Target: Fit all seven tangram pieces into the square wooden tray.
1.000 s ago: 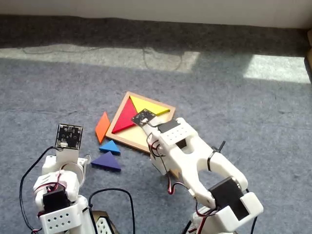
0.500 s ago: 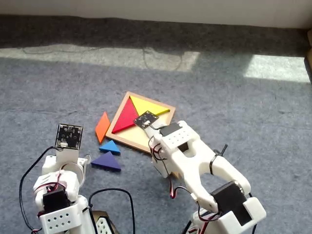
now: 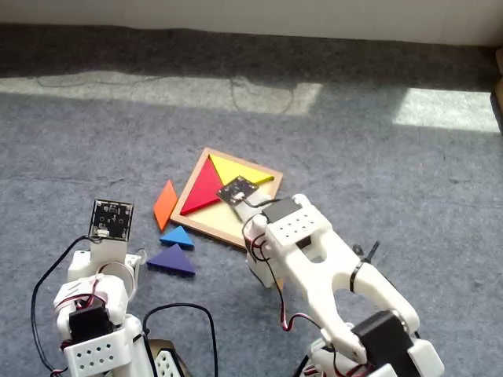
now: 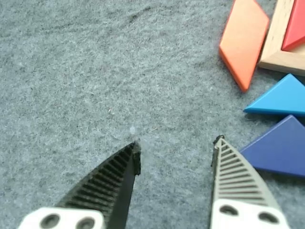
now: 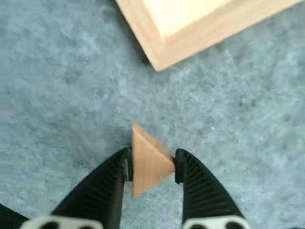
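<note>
Right wrist view: tan triangle [image 5: 148,166] in right gripper [image 5: 152,158].

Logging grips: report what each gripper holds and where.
Right gripper pinches the small tan wooden triangle by its opposite edges; left gripper, open, holds nothing.

Floor: grey carpet [image 3: 409,196] under everything | Light: sunlit band [image 3: 157,93] at the back, a brighter patch [image 3: 444,110] to its right | Cable: thin dark wire [image 3: 233,90] lying across the band | Back: pale wall [image 3: 251,14]
</note>
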Motion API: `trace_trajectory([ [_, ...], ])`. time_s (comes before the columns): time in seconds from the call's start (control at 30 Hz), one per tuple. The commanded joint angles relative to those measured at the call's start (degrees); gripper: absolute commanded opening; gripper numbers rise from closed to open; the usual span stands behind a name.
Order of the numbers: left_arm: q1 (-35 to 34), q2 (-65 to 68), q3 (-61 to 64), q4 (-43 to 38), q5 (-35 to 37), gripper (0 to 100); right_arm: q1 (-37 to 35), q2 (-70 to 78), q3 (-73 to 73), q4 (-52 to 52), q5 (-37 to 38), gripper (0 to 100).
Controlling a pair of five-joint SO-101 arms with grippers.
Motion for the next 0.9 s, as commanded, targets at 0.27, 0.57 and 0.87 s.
trace_trajectory([
  [0.27,-0.7,-2.0,-0.1,-1.0,-0.1,25,-0.8,2.0,-18.7,-1.4,5.4,5.1],
  [0.57,-0.7,-2.0,-0.1,-1.0,-0.1,25,-3.6,24.9,-36.4,-2.9,11.2,4.9],
  [0.87,-0.7,-2.0,-0.1,-1.0,-0.1,25,-3.8,33.7,-47.0,-3.1,17.1,5.2],
])
